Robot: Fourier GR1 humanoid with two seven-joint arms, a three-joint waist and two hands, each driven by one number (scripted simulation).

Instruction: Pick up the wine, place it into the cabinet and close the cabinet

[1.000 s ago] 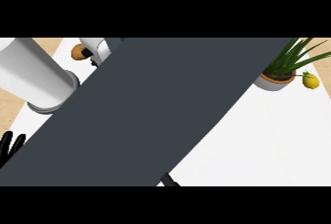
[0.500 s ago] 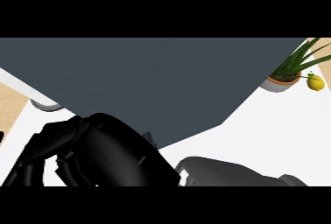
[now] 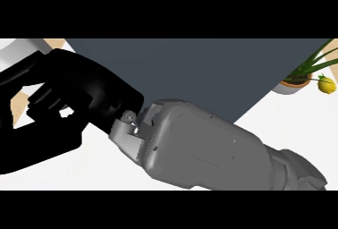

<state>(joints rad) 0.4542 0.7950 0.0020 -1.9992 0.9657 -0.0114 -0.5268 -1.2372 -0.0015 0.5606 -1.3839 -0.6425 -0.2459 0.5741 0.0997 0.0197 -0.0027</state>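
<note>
white counter (image 3: 290,120), potted plant (image 3: 300,76)

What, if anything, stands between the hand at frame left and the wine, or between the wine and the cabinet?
Cannot be settled here: no wine bottle shows. The black hand and its grey forearm fill the view in front of the dark panel. Only a potted plant and a lemon show, far right, and part of a white object, upper left.

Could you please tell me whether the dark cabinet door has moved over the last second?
Yes. The cabinet door has swung rightward, its edge now nearer the potted plant.
</note>
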